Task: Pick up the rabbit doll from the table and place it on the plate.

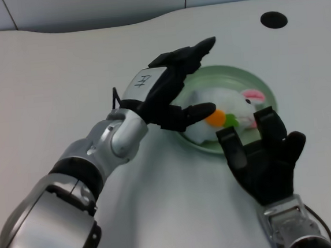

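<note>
The rabbit doll (228,110) lies on the green plate (265,85), white body across it, pink ear to the right, orange carrot at its near side. Just left of it sits the left hand (174,91), fingers spread wide and holding nothing, thumb reaching toward the carrot. Near right, the right hand (264,162) hovers at the plate's near rim above the white table (46,82).

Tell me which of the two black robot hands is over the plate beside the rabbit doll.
The left robot hand: it reaches over the green plate beside the rabbit doll. The right robot hand stays at the plate's near rim.
</note>
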{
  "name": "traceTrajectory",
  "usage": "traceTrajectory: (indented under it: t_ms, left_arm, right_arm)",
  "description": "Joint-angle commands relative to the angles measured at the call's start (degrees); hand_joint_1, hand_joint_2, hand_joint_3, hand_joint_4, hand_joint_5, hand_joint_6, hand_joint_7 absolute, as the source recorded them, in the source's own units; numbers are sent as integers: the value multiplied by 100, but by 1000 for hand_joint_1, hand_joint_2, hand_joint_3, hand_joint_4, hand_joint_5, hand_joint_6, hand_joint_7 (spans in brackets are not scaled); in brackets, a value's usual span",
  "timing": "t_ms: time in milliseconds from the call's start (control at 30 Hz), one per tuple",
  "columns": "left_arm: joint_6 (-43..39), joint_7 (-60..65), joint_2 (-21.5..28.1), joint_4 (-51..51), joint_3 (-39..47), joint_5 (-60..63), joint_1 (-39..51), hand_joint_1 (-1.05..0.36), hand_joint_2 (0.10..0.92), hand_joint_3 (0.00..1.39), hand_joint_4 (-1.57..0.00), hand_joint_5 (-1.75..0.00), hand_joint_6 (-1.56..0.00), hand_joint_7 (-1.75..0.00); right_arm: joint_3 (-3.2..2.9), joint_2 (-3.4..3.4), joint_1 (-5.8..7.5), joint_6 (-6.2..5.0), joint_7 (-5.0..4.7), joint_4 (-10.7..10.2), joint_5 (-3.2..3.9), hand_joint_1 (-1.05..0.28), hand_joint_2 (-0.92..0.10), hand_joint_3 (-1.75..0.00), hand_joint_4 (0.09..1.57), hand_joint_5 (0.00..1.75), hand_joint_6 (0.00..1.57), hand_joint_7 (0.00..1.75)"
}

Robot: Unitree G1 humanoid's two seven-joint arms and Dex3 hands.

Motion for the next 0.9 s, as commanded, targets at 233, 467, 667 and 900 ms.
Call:
traceTrajectory:
  t_ms: [233,467,667,900]
  left_arm:
    - [-1026,-3012,282,-277,1913,-2467,1076,-1048,921,809,1,1,1,1]
    - [-299,-5335,165,-750,3272,-4412,1710,-1048,921,812,1,1,1,1]
    - [1103,-6916,-155,-1564,4213,-6020,2556,-1048,921,772,1,1,1,1]
    - [1205,-7405,-519,-1911,4562,-6409,3329,-1048,921,716,-90,-46,-50,-23]
  right_arm:
    - [-96,140,27,185,-168,325,-2,-450,-882,-6,917,1746,821,1582]
    - [-74,77,-54,236,-248,408,-75,-470,-872,-3,927,1746,821,1605]
    - [-45,75,-63,162,-275,423,-151,-474,-870,-2,923,1746,823,1604]
    - [-68,18,-93,242,-265,427,-180,-463,-875,-4,928,1746,762,1738]
